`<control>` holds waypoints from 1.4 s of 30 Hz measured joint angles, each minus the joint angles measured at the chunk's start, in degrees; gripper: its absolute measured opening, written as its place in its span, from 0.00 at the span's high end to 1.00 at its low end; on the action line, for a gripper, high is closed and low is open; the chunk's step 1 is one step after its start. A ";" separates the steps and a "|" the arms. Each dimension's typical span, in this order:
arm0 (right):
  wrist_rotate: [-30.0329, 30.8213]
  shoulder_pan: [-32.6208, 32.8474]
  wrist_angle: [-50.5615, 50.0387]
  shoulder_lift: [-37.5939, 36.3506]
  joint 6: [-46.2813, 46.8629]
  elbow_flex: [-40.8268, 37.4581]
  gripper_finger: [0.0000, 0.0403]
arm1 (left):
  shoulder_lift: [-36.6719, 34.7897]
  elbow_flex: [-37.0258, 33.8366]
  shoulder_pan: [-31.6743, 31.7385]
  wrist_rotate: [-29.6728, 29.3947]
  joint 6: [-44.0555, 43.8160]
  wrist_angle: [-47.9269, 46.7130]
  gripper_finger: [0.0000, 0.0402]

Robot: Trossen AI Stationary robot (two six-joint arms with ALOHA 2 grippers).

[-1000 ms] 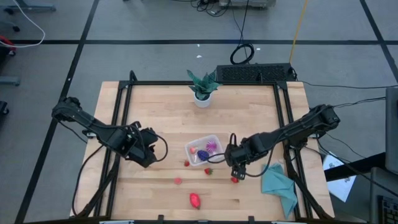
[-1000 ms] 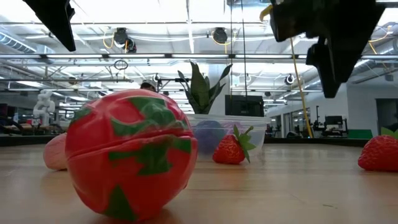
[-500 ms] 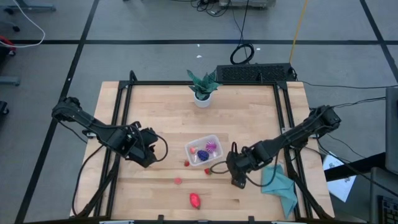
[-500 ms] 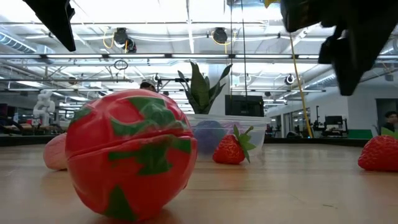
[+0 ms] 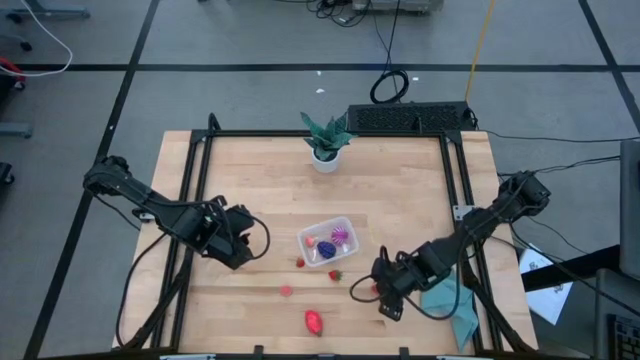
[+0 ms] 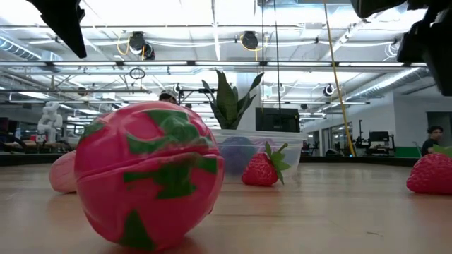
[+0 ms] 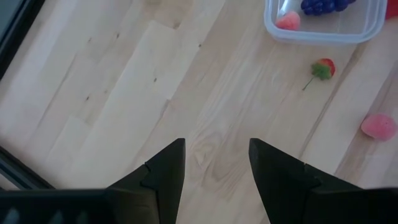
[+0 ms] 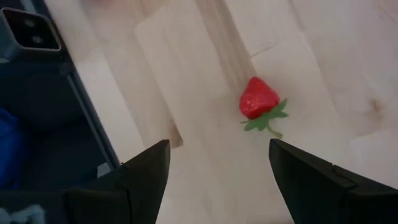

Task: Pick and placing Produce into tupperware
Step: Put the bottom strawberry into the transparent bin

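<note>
Red, glossy plastic is showing on most of the loose fruit, so I am judging them light, hard and a little slippery, likely to roll or skate if nudged off-centre; squeezing across the widest part of the body, clear of the leafy cap, is looking safest.

Going from the left: the left gripper is hovering over bare wood left of the tupperware, its fingers standing partly apart with nothing between them. The clear, round-cornered container is sitting near the table's middle and already holding a purple grape cluster and a small red piece. Just in front of it a small strawberry and another strawberry are lying on the wood; nearer the front edge a pale pink fruit and a larger pink-red fruit with green markings are waiting.

Farther right, the right gripper is hanging over a red strawberry with a green stalk, jaws spread wide and empty, the berry lying slightly ahead of them. A teal cloth is lying beside that arm.
</note>
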 joint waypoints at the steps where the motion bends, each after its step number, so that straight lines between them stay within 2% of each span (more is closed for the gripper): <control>1: -0.03 0.11 -0.02 0.00 0.00 0.00 0.35 | 0.00 0.00 0.00 -0.02 0.02 0.17 0.54; 14: -0.15 0.34 0.35 0.00 -3.62 0.00 0.35 | 0.00 0.00 0.00 0.00 0.57 0.58 0.54; 20: -0.23 -0.28 4.35 0.00 -5.63 0.00 0.35 | 0.00 0.00 0.00 -0.01 0.56 0.58 0.54; 27: 2.49 -0.46 8.33 0.00 -6.92 0.30 0.35 | 0.00 0.00 0.00 -0.01 0.81 0.58 0.54; 30: 2.87 -0.12 4.73 0.02 -6.90 2.29 0.35 | 0.00 0.00 0.00 -0.02 1.21 0.58 0.54; 36: 8.85 -0.04 -15.21 0.02 -5.27 10.88 0.35 | 0.00 0.00 0.00 -0.02 1.46 0.58 0.54; 39: 11.20 0.60 -14.65 0.16 -5.18 13.95 0.35 | 0.00 0.00 0.00 0.00 1.13 0.58 0.54; 42: 10.95 1.74 -13.14 2.86 -4.94 15.40 0.35 | 0.00 0.00 0.00 0.00 1.10 0.60 0.54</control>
